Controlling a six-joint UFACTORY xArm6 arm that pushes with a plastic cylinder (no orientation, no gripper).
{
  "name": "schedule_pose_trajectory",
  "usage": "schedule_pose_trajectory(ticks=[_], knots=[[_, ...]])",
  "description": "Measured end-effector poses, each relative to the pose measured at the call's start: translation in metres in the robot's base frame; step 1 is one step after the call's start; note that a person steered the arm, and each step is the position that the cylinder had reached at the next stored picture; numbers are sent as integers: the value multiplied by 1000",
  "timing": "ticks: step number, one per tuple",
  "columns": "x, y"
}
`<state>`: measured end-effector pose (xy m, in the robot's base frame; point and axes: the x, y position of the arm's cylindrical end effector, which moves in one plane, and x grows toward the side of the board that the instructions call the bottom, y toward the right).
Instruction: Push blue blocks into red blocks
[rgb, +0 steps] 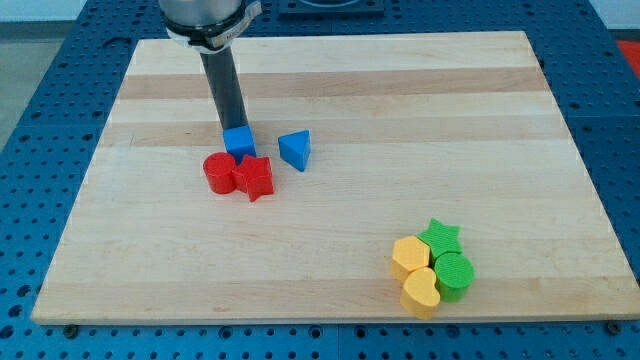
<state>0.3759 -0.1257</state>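
Note:
A blue cube (240, 142) sits left of the board's centre, touching the two red blocks just below it. A red round block (218, 172) and a red star (254, 177) lie side by side, touching each other. A blue triangular block (295, 149) lies a short gap to the right of the cube, apart from the red star. My tip (230, 131) stands at the upper left edge of the blue cube, against it or very close. The rod runs up to the view's top.
A cluster at the lower right holds a green star (440, 237), a green round block (453, 274), a yellow block (410, 256) and a yellow heart (421, 291). The wooden board (330, 90) lies on a blue perforated table.

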Motion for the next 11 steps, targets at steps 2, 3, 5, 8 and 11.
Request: schedule_pose_trajectory(ticks=[2,3,5,8,11], knots=[[-3,23],[26,23],[22,25],[-2,114],[49,83]])
